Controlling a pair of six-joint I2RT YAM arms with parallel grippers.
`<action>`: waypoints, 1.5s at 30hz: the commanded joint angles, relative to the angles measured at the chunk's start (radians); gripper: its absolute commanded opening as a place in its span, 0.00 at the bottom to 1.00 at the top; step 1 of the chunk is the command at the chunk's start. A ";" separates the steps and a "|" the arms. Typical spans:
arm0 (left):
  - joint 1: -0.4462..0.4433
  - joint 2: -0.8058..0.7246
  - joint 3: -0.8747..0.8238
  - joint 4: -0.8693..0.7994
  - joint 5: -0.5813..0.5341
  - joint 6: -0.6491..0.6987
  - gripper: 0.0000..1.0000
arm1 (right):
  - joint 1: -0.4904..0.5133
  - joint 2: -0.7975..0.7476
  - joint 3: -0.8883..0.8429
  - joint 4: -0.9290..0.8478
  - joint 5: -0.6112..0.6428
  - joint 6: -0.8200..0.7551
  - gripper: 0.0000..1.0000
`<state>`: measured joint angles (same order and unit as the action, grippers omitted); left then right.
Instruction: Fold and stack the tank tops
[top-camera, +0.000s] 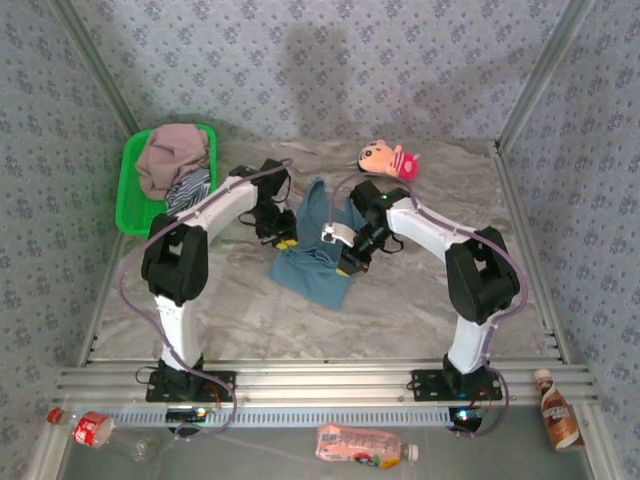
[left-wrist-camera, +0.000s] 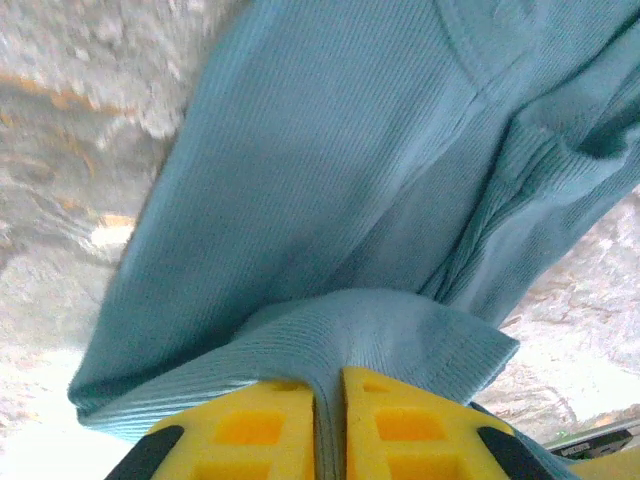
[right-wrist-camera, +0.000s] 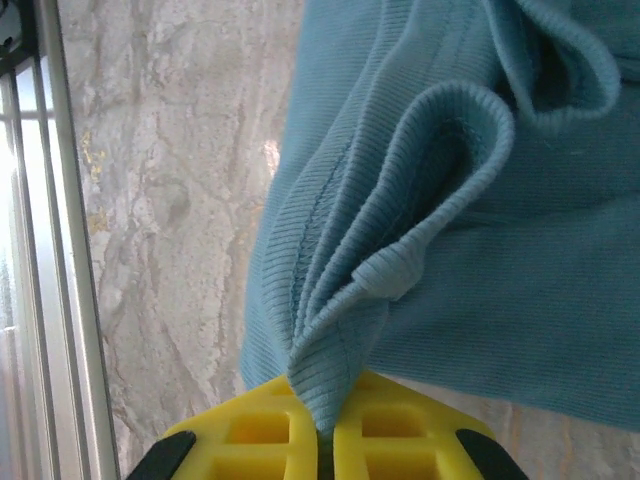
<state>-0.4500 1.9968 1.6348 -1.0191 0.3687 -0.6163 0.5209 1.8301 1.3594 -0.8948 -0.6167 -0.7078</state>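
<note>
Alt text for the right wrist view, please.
Yellow fingers pinch a bunched fold of the ribbed teal-blue tank top, which spreads upward and right. Marbled table shows at left, with metal rails along the far left edge.

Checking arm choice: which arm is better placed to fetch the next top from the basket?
Probably left: the green basket sits on that side, near the left claw; the right claw is farther.

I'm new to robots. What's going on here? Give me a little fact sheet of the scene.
middle of table: teal tank top, rumpled
left gripper: pinching its edge
right gripper: pinching a bunched fold
green basket: back left, holding mauve top and striped top
plush doll: back of table
</note>
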 joint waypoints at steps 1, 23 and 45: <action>0.029 0.061 0.085 -0.058 0.025 0.073 0.16 | -0.026 0.060 0.061 -0.030 0.028 -0.038 0.10; 0.075 0.153 0.323 -0.103 -0.137 0.113 0.47 | -0.058 0.221 0.139 0.289 0.311 0.060 0.20; 0.003 0.292 0.324 -0.050 -0.162 0.183 0.41 | -0.063 -0.012 -0.074 0.445 0.500 0.158 0.42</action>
<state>-0.4572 2.2665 1.8862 -1.0061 0.2485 -0.4881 0.4522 1.8843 1.3342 -0.4503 -0.0856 -0.5602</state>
